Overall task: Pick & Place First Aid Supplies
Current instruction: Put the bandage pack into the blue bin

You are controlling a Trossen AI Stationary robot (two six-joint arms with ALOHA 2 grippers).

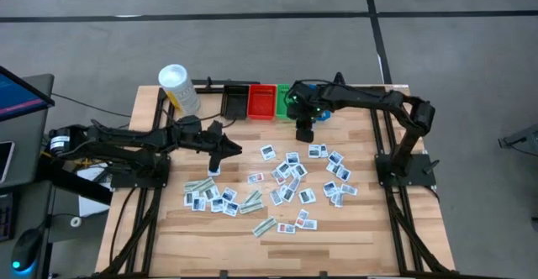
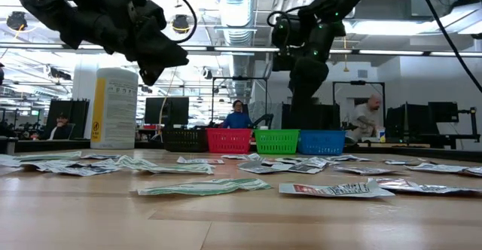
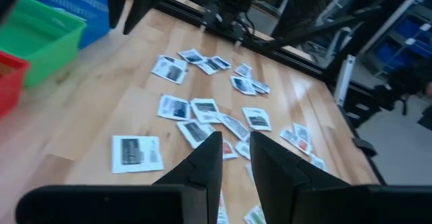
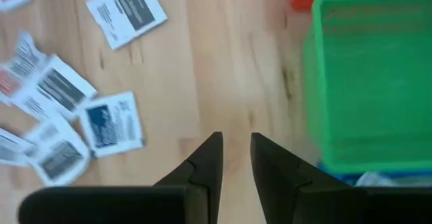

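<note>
- High view: the first aid supplies (image 1: 286, 182), thin flat paper packets, mostly square and white with some long pale-green strips, lie scattered in the centre and lower centre of the frame on the wooden slat table (image 1: 353, 237). The left gripper (image 1: 220, 155) is at centre left, above the edge of the packets. The right gripper (image 1: 304, 132) is in the upper centre, just below the green bin (image 1: 286, 99). A red bin (image 1: 261, 101), a black bin (image 1: 235, 101) and a white-capped yellow bottle (image 1: 177, 87) stand in the upper part. The floor around is grey.
- Low view: both arms hang above the table. The ribbed plastic bins stand in a row at the far edge, and people sit in the room behind.
- Left wrist view: the fingers (image 3: 206, 166) stand slightly apart, holding nothing, above the packets.
- Right wrist view: the fingers (image 4: 206, 163) show a narrow gap and are empty, over bare wood beside the green bin.
</note>
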